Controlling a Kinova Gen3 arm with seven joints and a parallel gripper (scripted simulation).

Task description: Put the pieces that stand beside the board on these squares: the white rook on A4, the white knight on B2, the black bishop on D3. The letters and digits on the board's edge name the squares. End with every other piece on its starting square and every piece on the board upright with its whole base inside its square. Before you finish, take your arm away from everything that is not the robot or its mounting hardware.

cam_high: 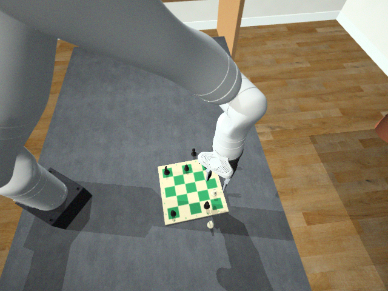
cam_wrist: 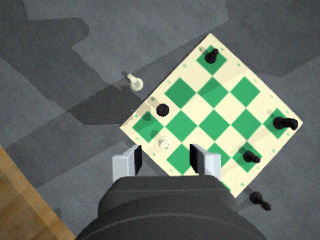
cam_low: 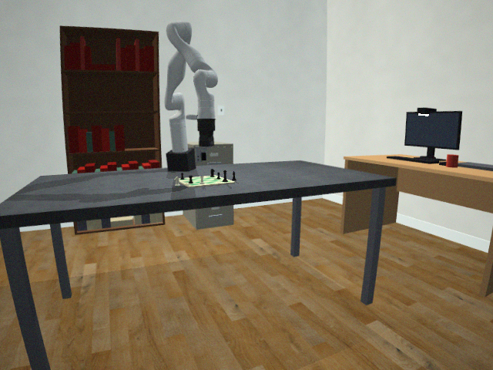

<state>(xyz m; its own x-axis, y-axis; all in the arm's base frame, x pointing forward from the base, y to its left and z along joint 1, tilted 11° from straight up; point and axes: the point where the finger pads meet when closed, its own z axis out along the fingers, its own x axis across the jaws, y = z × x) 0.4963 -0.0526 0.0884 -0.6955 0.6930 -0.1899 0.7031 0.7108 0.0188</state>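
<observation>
The green and cream board (cam_high: 180,190) (cam_wrist: 214,124) (cam_low: 195,182) lies on the grey table. A white piece (cam_high: 214,192) (cam_wrist: 163,143), round from above like a rook, stands upright on a square by the board's edge. My gripper (cam_high: 216,183) (cam_wrist: 165,154) is open and empty, well above it. Another white piece (cam_high: 210,224) (cam_wrist: 134,81) (cam_low: 176,181) stands off the board by a corner. A black piece (cam_high: 193,153) (cam_wrist: 259,199) (cam_low: 233,175) stands off the opposite side. Black pieces (cam_high: 167,171) (cam_high: 186,168) (cam_high: 206,205) (cam_high: 173,213) stand on the board.
The arm's black base (cam_high: 67,200) is bolted to the table (cam_high: 109,109) to the left of the board, and the arm's links hang over the table. The table's right edge is close to the board. A bookshelf (cam_low: 109,99) and a desk (cam_low: 417,175) stand far off.
</observation>
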